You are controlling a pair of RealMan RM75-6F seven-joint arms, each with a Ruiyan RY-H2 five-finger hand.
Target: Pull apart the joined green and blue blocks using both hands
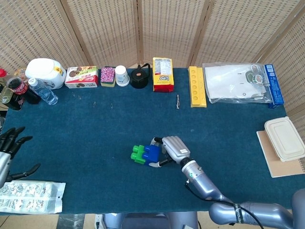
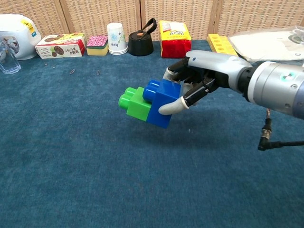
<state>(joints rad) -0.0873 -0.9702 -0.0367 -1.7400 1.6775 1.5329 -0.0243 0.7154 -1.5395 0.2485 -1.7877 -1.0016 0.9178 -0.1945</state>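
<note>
Nearest the robot, a clear blister pack (image 1: 29, 195) lies at the table's front left corner. Just above it, the left hand (image 1: 8, 149) enters at the left edge with fingers spread and nothing in them; only the head view shows it.

Near the middle of the blue tablecloth (image 1: 95, 138), the right hand (image 2: 205, 76) grips the blue block (image 2: 163, 100), thumb under its near face and the other fingers curled over its far side. The green block (image 2: 137, 100) is joined to the blue block on the side away from the hand. In the chest view the pair is clear of the cloth and tilted, studs pointing up and left.

At the right edge, a lidded white container (image 1: 285, 138) rests on a tan board (image 1: 272, 162).

Along the far edge, left to right: cola bottle (image 1: 21, 88), clear bottle (image 1: 43, 91), white jug (image 1: 45, 72), snack box (image 1: 81, 77), sponge (image 1: 107, 76), paper cup (image 1: 122, 75), black kettle (image 1: 139, 77), yellow-and-red packet (image 1: 163, 74), yellow tray (image 1: 197, 86), plastic bag (image 1: 236, 83). A woven screen (image 1: 162, 28) stands behind.
</note>
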